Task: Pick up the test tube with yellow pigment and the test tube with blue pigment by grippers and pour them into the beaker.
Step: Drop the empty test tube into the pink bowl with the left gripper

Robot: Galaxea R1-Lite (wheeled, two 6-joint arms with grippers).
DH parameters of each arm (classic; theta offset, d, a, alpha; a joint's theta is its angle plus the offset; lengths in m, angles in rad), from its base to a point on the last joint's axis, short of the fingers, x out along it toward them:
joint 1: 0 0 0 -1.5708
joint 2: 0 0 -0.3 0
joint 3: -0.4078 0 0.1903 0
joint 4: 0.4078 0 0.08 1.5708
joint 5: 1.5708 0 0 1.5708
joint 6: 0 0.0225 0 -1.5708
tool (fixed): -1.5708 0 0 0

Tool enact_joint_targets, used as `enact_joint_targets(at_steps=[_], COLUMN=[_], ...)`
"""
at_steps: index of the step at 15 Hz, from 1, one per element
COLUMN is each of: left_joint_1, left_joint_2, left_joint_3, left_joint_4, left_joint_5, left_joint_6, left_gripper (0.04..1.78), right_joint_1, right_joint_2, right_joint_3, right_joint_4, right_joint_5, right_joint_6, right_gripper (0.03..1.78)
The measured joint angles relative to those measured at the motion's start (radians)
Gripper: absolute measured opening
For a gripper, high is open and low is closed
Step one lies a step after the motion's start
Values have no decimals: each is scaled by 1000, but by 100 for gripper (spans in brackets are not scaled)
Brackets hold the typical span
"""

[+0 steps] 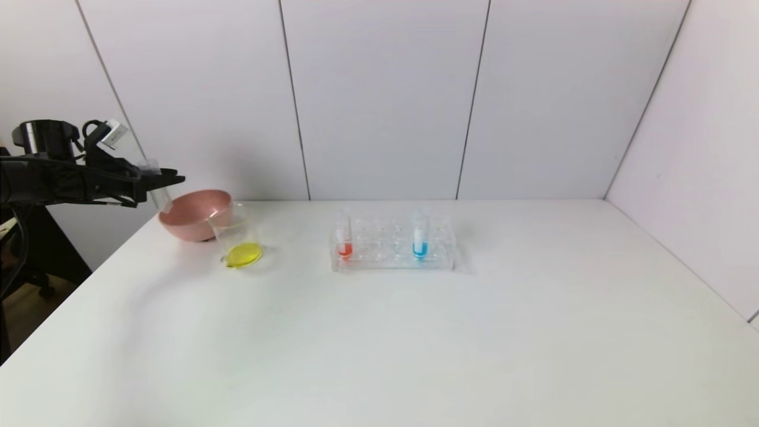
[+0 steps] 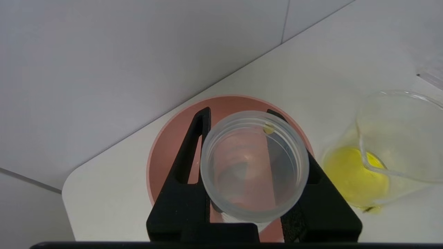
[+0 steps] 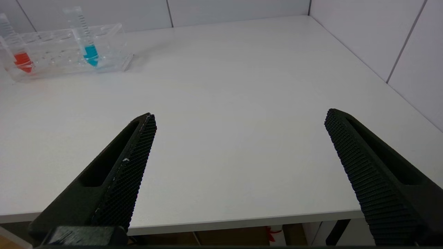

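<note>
Head view shows your left gripper [image 1: 159, 178] clamped on the test tube with yellow pigment [image 1: 155, 184], tilted above the pink bowl [image 1: 193, 220]; tube looks drained, approx. one yellow drop at its rim. Beaker [image 1: 237, 237] beside the bowl holds yellow liquid. Test tube with blue pigment [image 1: 420, 237] stands in the rack [image 1: 394, 249]. Right gripper [image 3: 238, 152] hovers w/ fingers wide, near the table edge.

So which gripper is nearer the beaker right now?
Left. The left gripper hovers over the pink bowl beside the beaker; the right gripper sits off the table's near edge.
</note>
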Motion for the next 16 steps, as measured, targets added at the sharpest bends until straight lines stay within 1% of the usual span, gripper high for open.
enact_joint_targets(at_steps=[3, 6, 11, 13, 14, 16], left_joint_1=[-38, -76, -91, -92, -91, -95], left_joint_2=[18, 36, 45, 46, 46, 45], left_joint_3=[7, 8, 15, 15, 15, 15], left_joint_4=[-30, -47, -48, -48, -47, -45], left_joint_5=[150, 169, 201, 202, 203, 203], left_joint_6=[-32, -56, -59, -58, -58, -58], left_gripper=[55, 55, 56, 67, 77, 107], right_joint_1=[0, 0, 0, 0, 0, 0], right_joint_2=[0, 0, 0, 0, 0, 0], right_joint_3=[0, 0, 0, 0, 0, 0], right_joint_4=[0, 0, 0, 0, 0, 0], right_joint_5=[0, 0, 0, 0, 0, 0], right_joint_6=[0, 0, 0, 0, 0, 0], right_gripper=[177, 177, 177, 177, 177, 177])
